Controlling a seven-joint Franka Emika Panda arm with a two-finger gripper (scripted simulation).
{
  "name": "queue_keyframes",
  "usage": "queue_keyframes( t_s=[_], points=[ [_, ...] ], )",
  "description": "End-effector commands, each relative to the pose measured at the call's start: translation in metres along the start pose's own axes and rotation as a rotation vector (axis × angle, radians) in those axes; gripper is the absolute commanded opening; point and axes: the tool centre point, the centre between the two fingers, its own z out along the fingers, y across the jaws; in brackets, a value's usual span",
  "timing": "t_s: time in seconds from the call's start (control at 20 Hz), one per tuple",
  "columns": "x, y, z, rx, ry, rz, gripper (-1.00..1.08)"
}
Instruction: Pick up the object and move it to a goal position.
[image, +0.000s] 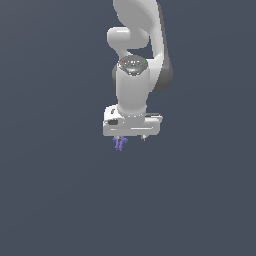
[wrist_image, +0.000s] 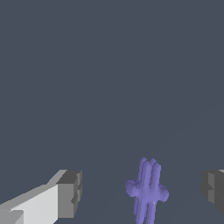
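We see the white gripper spread open around the tiny purple-blue pronged object; seemingly light and rigid, best pinched across its stem.

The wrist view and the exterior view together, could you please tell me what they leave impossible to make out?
- Object: its lower end is cut off by the wrist view's edge.
- Object in the exterior view: too small to make out all its prongs.
- Gripper: one finger is cut off by the frame edge; in the exterior view the hand's body hides most of both.
- Goal position: no marker shows in either view.
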Motion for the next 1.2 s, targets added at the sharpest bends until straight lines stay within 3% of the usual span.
queue_keyframes(
  t_s=[0.0, 0.55, 1.15],
  points=[
    [0.003, -0.002, -0.004, 0.006, 0.008, -0.001, 1.00],
    [-0.011, 0.005, 0.015, 0.007, -0.003, 0.084, 1.00],
    [-0.065, 0.031, 0.074, 0.003, -0.036, 0.406, 1.00]
  ],
)
